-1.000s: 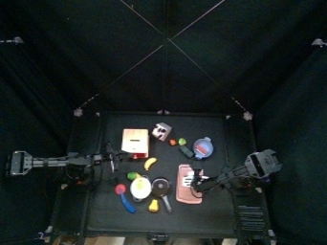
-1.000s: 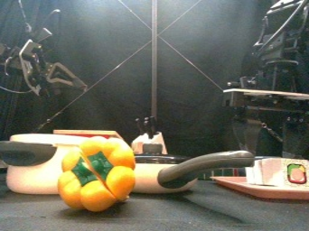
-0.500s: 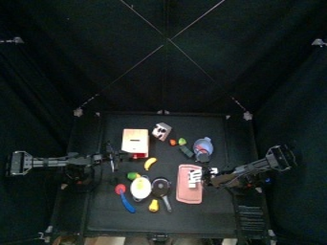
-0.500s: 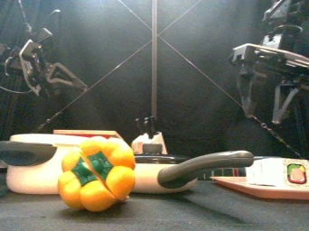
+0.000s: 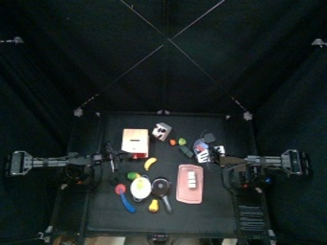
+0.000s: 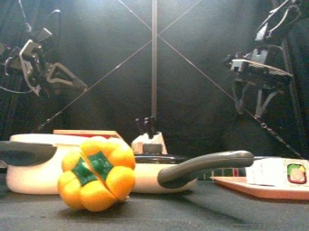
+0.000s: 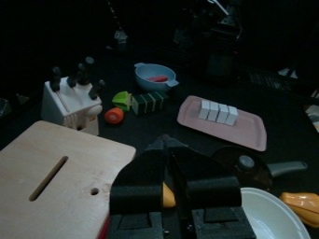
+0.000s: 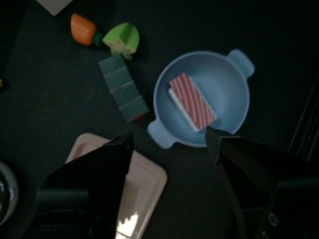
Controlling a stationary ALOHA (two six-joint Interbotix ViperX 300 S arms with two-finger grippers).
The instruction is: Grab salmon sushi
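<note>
Yellow bell pepper (image 6: 97, 184) sits nearest us at the table's front edge, with a pan (image 6: 54, 162) just behind it and its dark handle (image 6: 203, 168) reaching toward a pink tray (image 5: 190, 184) of sushi pieces. Farther back, toward the right edge, we see the salmon sushi (image 8: 192, 100) lying in a blue bowl (image 8: 200, 98). Our right gripper (image 8: 169, 142) hangs above that bowl, jaws spread wide and empty. Our left gripper (image 7: 174, 175) rests over the left edge, jaws partly open, beside a wooden cutting board (image 7: 56, 177).
</note>
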